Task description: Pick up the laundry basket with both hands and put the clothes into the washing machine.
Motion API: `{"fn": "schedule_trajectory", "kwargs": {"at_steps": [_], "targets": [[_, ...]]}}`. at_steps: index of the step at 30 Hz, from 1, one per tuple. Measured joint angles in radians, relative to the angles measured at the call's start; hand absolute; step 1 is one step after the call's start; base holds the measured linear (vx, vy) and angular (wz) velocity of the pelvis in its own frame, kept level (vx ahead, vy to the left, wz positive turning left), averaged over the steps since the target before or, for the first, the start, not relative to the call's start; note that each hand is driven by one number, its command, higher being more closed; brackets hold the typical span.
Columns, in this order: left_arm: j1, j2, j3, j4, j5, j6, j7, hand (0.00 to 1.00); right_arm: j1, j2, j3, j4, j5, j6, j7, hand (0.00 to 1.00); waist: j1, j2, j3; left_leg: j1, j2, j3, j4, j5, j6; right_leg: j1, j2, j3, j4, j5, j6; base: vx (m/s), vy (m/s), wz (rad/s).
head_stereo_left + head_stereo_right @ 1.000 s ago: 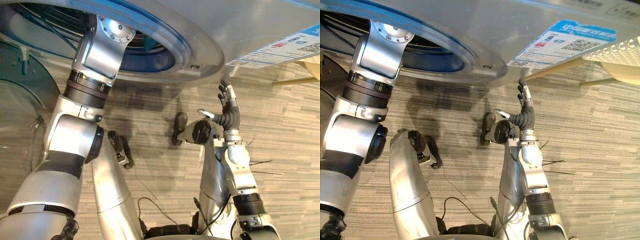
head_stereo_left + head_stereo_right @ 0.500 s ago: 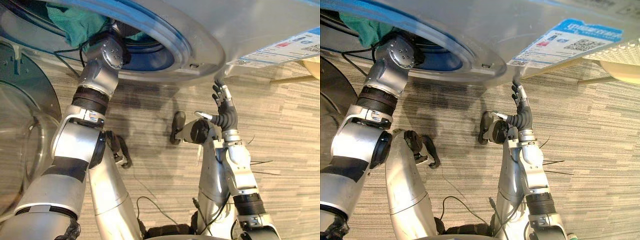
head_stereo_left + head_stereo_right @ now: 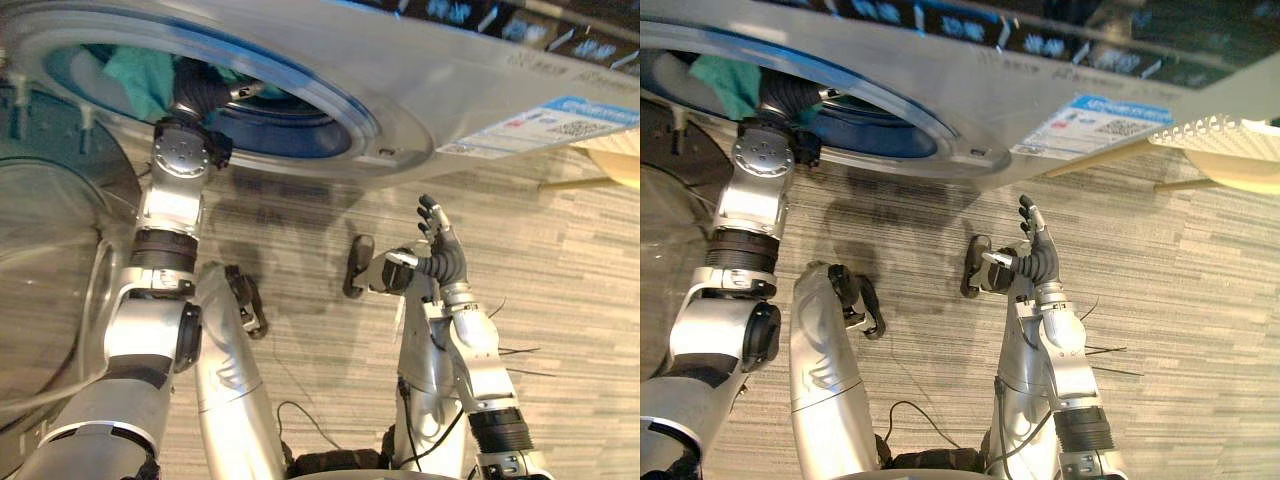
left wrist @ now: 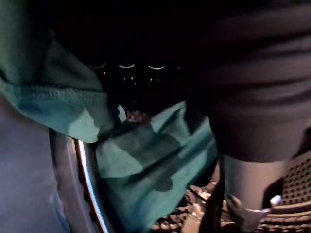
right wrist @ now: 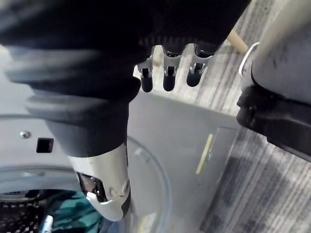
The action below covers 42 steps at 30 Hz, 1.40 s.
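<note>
Left arm in the washing machine (image 3: pixel 450 90)
Left hand (image 3: pixel 203 92) is inside its drum by the green cloth (image 3: pixel 140 72) — can't tell its grip; right hand (image 3: pixel 444 262) is just outside its front, fingers loose.

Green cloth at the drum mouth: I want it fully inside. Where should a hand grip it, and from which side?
Probably pinch the hemmed fold of the green cloth lying across the drum's metal rim, coming from the open front: that edge is bunched and free to close on.
</note>
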Motion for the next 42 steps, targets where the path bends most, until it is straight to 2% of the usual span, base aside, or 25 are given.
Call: {"fn": "schedule_trajectory", "kwargs": {"at_steps": [8, 12, 15, 16, 17, 19, 20, 22, 24, 26, 31, 33, 37, 42], "targets": [[-0.020, 0.006, -0.003, 0.053, 0.188, 0.017, -0.112, 0.00, 0.000, -0.011, 0.003, 0.027, -0.012, 0.003, 0.046, 0.00, 0.009, 0.003, -0.010, 0.046, 0.018, 0.001, -0.068, 0.014, -0.023, 0.044, 0.030, -0.023, -0.060, 0.011, -0.021, 0.04, -0.046, -0.07], [-0.062, 0.048, -0.060, 0.058, 0.155, 0.036, -0.152, 0.00, -0.004, -0.024, 0.004, 0.025, -0.013, 0.003, 0.060, 0.00, 0.013, 0.004, -0.015, 0.046, 0.026, -0.002, -0.070, 0.016, -0.026, 0.045, 0.042, -0.026, -0.065, 0.013, -0.023, 0.00, -0.061, -0.06], [-0.076, 0.082, -0.097, -0.027, 0.070, 0.036, -0.132, 0.00, -0.003, -0.020, 0.003, 0.024, -0.013, 0.003, 0.059, 0.00, 0.017, 0.009, -0.023, 0.052, 0.028, -0.005, -0.071, 0.016, -0.026, 0.054, 0.043, -0.030, -0.066, 0.013, -0.023, 0.00, -0.059, 0.01], [-0.064, 0.079, -0.095, -0.116, 0.059, 0.034, -0.085, 0.00, 0.002, -0.013, 0.002, 0.024, -0.013, 0.002, 0.058, 0.00, 0.020, 0.009, -0.023, 0.058, 0.028, -0.009, -0.071, 0.016, -0.026, 0.062, 0.042, -0.033, -0.066, 0.013, -0.023, 0.00, -0.053, 0.03], [-0.031, 0.066, -0.082, -0.187, 0.056, 0.017, -0.036, 0.00, 0.006, -0.011, 0.001, 0.024, -0.017, 0.001, 0.057, 0.00, 0.023, 0.009, -0.024, 0.065, 0.028, -0.008, -0.071, 0.016, -0.026, 0.069, 0.042, -0.033, -0.066, 0.012, -0.023, -0.01, -0.062, 0.03], [0.018, 0.039, -0.057, -0.241, 0.058, 0.006, 0.011, 0.00, 0.008, -0.006, -0.003, 0.024, -0.028, 0.001, 0.056, 0.00, 0.025, 0.009, -0.025, 0.076, 0.028, -0.007, -0.072, 0.016, -0.027, 0.078, 0.042, -0.032, -0.066, 0.012, -0.023, 0.00, -0.026, 0.01], [0.104, -0.004, -0.024, -0.276, 0.062, 0.000, 0.058, 0.00, 0.016, -0.001, -0.005, 0.023, -0.033, 0.001, 0.052, 0.00, 0.027, 0.015, -0.047, 0.079, 0.026, -0.005, -0.074, 0.016, -0.026, 0.080, 0.042, -0.031, -0.067, 0.011, -0.023, -0.01, -0.045, 0.01], [0.239, -0.052, 0.009, -0.284, 0.062, 0.001, 0.077, 0.00, 0.033, 0.008, -0.005, 0.023, -0.037, 0.000, 0.041, 0.00, 0.027, 0.018, -0.092, 0.077, 0.026, -0.003, -0.080, 0.016, -0.026, 0.075, 0.041, -0.029, -0.068, 0.001, -0.012, -0.01, -0.071, 0.02], [0.372, -0.099, 0.030, -0.285, 0.059, 0.004, 0.076, 0.00, 0.054, 0.012, -0.014, 0.023, -0.047, -0.001, 0.040, 0.00, 0.035, 0.025, -0.124, 0.079, 0.025, -0.003, -0.084, 0.015, -0.026, 0.075, 0.042, -0.029, -0.068, -0.005, -0.011, 0.00, -0.073, 0.03], [0.502, -0.160, 0.054, -0.285, 0.057, 0.008, 0.066, 0.00, 0.073, 0.021, -0.042, 0.023, -0.055, 0.001, 0.040, 0.00, 0.056, 0.031, -0.140, 0.083, 0.024, -0.002, -0.086, 0.016, -0.027, 0.076, 0.041, -0.028, -0.065, -0.006, -0.013, -0.01, -0.083, 0.02], [0.741, -0.262, 0.112, -0.279, 0.043, 0.013, 0.046, 0.00, 0.084, 0.022, -0.046, 0.047, -0.079, 0.005, 0.037, 0.00, 0.078, 0.031, -0.140, 0.125, 0.023, 0.001, -0.095, 0.016, -0.027, 0.113, 0.040, -0.027, -0.066, -0.010, -0.015, -0.02, -0.072, 0.04], [0.813, -0.286, 0.111, -0.251, -0.004, -0.002, 0.041, 0.00, 0.094, 0.022, -0.046, 0.076, -0.080, 0.005, 0.037, 0.00, 0.081, 0.039, -0.155, 0.164, 0.021, 0.002, -0.115, 0.016, -0.027, 0.153, 0.039, -0.030, -0.079, -0.014, -0.017, -0.01, -0.081, 0.12], [0.954, -0.309, 0.063, -0.172, -0.135, -0.071, 0.004, 0.00, 0.142, 0.015, -0.042, 0.148, -0.077, 0.001, 0.016, 0.00, 0.085, 0.063, -0.195, 0.319, 0.017, 0.030, -0.225, 0.024, -0.035, 0.301, 0.040, -0.039, -0.166, -0.015, -0.014, 0.03, -0.081, 0.12], [1.010, -0.323, -0.026, -0.044, -0.197, -0.133, -0.002, 0.00, 0.206, 0.014, -0.033, 0.263, -0.065, 0.000, -0.016, 0.00, 0.082, 0.070, -0.208, 0.585, -0.013, 0.071, -0.459, 0.091, -0.042, 0.559, 0.029, -0.067, -0.346, 0.003, 0.003, 0.09, -0.057, 0.24]]}}
